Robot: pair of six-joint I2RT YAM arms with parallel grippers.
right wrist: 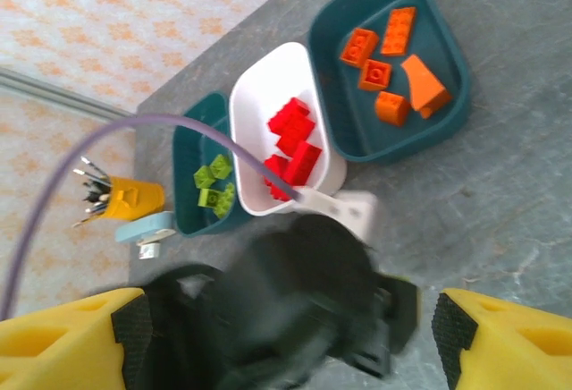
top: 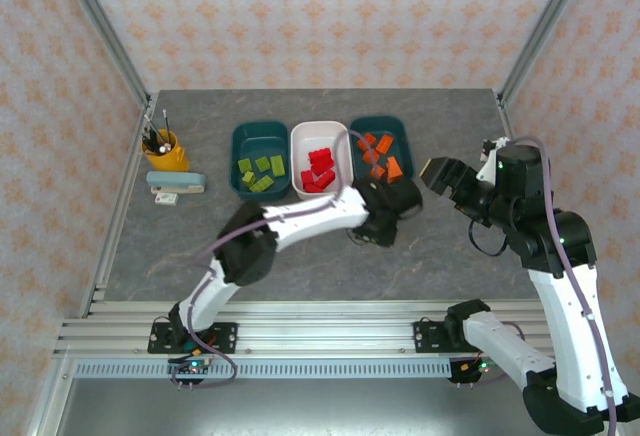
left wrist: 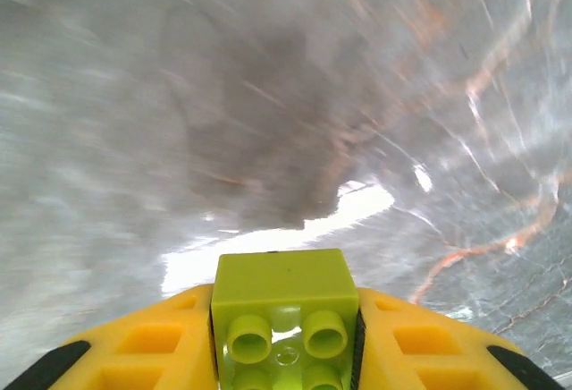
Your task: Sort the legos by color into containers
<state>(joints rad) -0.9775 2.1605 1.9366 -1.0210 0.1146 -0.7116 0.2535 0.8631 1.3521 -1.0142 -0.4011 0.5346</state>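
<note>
At 6 o'clock of orange-brick tray (top: 403, 136), left gripper (left wrist: 286, 336) pinches lime brick (left wrist: 282, 283) by its side walls; likely light, rigid, slick. Green-brick tray (top: 238, 146) at 10 o'clock. Right gripper (top: 443, 178) wide open, empty.

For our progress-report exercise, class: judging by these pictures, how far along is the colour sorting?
Done: green bricks lie in the left teal tray, red bricks in the white tray, and orange bricks in the right teal tray.
In hand: the left gripper is shut on a lime green brick. The right gripper is open and holds nothing.
Left: that brick probably goes into the left teal tray.
</note>
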